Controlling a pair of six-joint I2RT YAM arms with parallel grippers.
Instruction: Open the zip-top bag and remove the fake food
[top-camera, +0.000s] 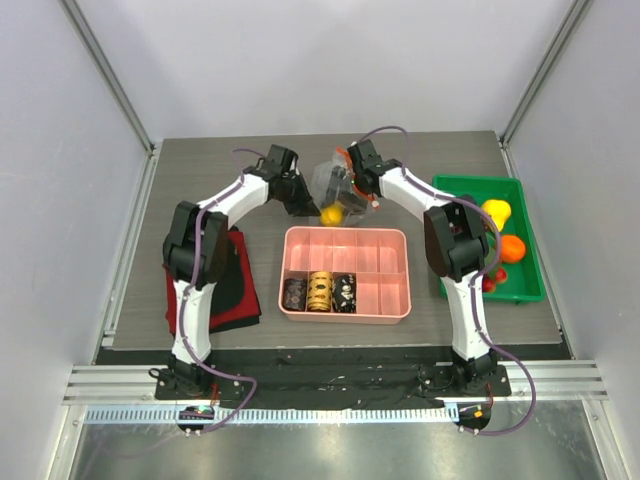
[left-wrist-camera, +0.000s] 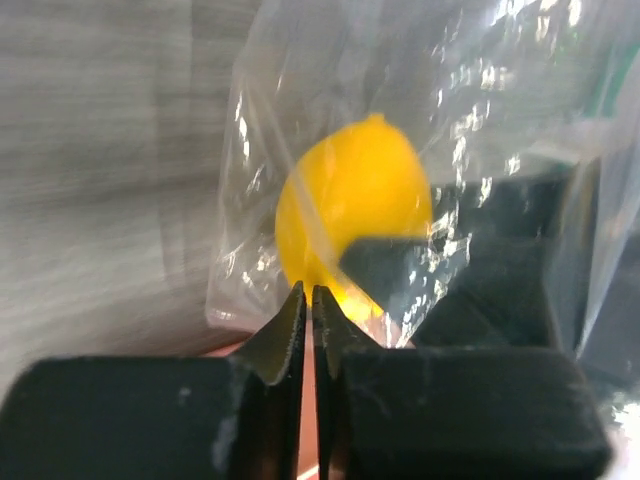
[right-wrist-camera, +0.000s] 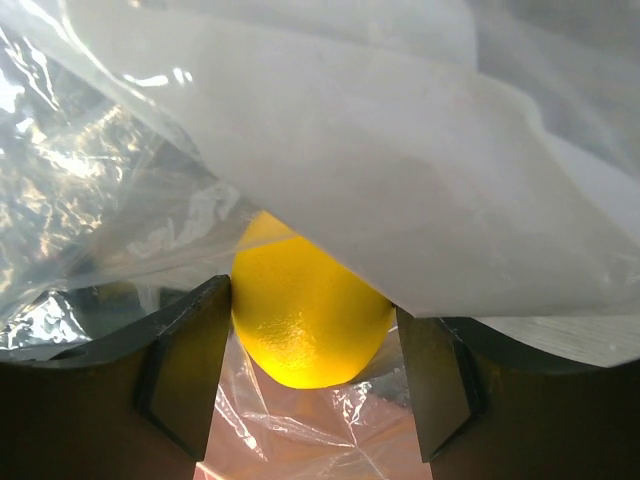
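Note:
The clear zip-top bag (top-camera: 328, 178) hangs crumpled between my two grippers above the far edge of the pink tray. A yellow fake lemon (top-camera: 330, 215) sits at its low end. My left gripper (top-camera: 306, 207) is shut, pinching a fold of the bag (left-wrist-camera: 250, 250) just below the lemon (left-wrist-camera: 350, 200). My right gripper (right-wrist-camera: 312, 300) reaches in under the bag's film (right-wrist-camera: 400, 150), with its fingers (right-wrist-camera: 190, 360) on both sides of the lemon (right-wrist-camera: 305, 330). It shows in the top view (top-camera: 343, 203) beside the bag.
A pink compartment tray (top-camera: 346, 232) lies in front of the bag, with three dark and gold cylinders (top-camera: 319, 293) in its near left cells. A green bin (top-camera: 470, 182) at the right holds yellow (top-camera: 497, 212), orange (top-camera: 512, 248) and red fruits. A red and black cloth (top-camera: 230, 290) lies at the left.

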